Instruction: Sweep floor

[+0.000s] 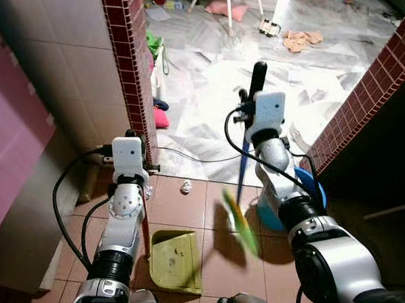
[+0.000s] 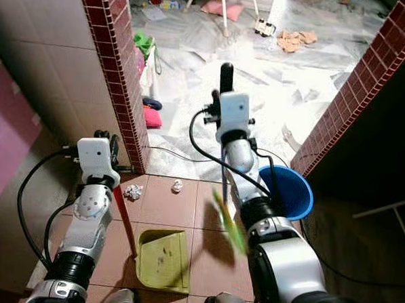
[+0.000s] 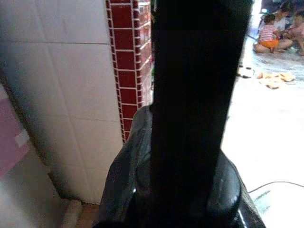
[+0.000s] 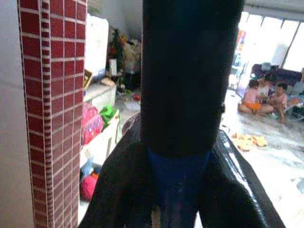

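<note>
My right gripper (image 1: 248,98) is shut on a broom. The broom's black grip (image 1: 257,77) sticks up above the wrist, and its blue shaft (image 1: 243,173) runs down to blurred green bristles (image 1: 242,225) over the brown tiles. My left gripper (image 2: 105,139) is shut on the thin red handle (image 2: 125,216) of a yellow-green dustpan (image 2: 164,259), which rests flat on the tiles between my arms. Two crumpled paper balls (image 2: 133,191) (image 2: 177,186) lie just beyond the dustpan, near the doorway. In both wrist views a dark handle sits between the fingers.
A red brick pillar (image 1: 134,73) stands close to my left arm, and a brick wall edge (image 1: 369,95) is on the right. A blue basin (image 2: 291,187) sits by my right elbow. A black cable (image 1: 189,159) crosses the threshold. Toys and people are far off on the marble floor (image 1: 206,90).
</note>
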Controlling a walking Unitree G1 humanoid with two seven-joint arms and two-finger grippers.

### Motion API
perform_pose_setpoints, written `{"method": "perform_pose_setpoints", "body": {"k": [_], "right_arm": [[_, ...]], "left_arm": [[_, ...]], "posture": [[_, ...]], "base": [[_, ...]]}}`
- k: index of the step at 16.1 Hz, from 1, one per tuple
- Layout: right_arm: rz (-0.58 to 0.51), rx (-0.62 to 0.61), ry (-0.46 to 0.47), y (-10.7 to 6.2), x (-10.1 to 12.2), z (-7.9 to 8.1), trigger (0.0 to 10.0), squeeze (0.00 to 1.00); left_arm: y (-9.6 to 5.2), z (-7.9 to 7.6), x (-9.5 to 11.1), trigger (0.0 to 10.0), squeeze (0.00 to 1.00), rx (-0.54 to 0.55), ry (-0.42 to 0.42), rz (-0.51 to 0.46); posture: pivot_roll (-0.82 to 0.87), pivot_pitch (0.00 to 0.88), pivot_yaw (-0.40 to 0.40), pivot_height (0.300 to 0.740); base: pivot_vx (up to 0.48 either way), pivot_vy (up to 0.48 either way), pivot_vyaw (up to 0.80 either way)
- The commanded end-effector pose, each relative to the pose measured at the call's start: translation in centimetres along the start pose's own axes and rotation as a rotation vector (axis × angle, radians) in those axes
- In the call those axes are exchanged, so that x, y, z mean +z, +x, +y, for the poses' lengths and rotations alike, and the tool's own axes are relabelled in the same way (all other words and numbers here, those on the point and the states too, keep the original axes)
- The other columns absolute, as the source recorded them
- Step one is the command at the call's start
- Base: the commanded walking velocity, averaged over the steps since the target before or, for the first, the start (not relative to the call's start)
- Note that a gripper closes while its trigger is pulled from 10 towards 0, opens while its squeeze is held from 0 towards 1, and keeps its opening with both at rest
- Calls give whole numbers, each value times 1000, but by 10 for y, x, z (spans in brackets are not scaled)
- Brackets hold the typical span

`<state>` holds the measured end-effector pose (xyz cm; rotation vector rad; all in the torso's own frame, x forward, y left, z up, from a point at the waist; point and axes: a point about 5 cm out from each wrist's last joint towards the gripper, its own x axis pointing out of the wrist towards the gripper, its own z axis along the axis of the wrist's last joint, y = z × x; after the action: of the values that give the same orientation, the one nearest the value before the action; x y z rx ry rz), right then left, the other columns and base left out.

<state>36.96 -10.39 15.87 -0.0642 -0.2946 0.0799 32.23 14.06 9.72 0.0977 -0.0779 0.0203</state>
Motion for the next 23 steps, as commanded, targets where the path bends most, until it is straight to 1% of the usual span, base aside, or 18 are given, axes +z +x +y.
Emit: {"method": "perform_pose_setpoints", "body": {"k": [1, 2, 4, 6, 8, 9, 10, 12, 13, 17, 23], "right_arm": [[-70, -2, 9, 8, 16, 1, 10000, 0], [-66, 1, 11, 8, 15, 2, 10000, 0], [-25, 11, 15, 3, 6, 4, 10000, 0], [22, 29, 27, -3, -5, 6, 10000, 0], [42, 50, 39, -7, -10, 9, 10000, 0], [52, 68, 31, -10, -13, 11, 10000, 0], [56, 83, 22, -11, -15, 13, 10000, 0], [49, 113, 0, -13, -15, 17, 10000, 0], [47, 117, 15, -13, -15, 19, 10000, 0], [56, 119, 26, -15, -17, 21, 10000, 0], [66, 119, 30, -16, -19, 21, 10000, 0]], "left_arm": [[4, -2, 10, 10000, 0, -12, 5, -41], [4, -3, 10, 10000, 0, -12, 1, -41], [3, -3, 11, 10000, 0, -5, 3, -53], [3, 3, 12, 10000, 0, 11, -8, -52], [3, 6, 13, 10000, 0, 25, -5, -55], [3, 9, 12, 10000, 0, 40, -1, -54], [4, 11, 12, 10000, 0, 46, -1, -53], [4, 11, 13, 10000, 0, 49, -2, -55], [4, 11, 13, 10000, 0, 49, -5, -57], [4, 10, 14, 10000, 0, 40, -10, -59], [5, 9, 15, 10000, 0, 40, -19, -65]], "posture": [[57, 60, -95, 740], [57, 59, -95, 740], [57, 59, -96, 740], [58, 60, -97, 740], [58, 61, -97, 740], [58, 61, -97, 740], [58, 61, -97, 740], [60, 62, -98, 740], [60, 62, -98, 740], [62, 59, -96, 740], [62, 56, -99, 740]], "base": [[0, 0, 0], [0, 0, 0], [0, 0, 0], [0, 0, 0], [0, 0, 0], [0, 0, 0], [0, 0, 0], [0, 0, 800], [0, 0, 800], [0, 0, 0], [263, 0, 0]]}}
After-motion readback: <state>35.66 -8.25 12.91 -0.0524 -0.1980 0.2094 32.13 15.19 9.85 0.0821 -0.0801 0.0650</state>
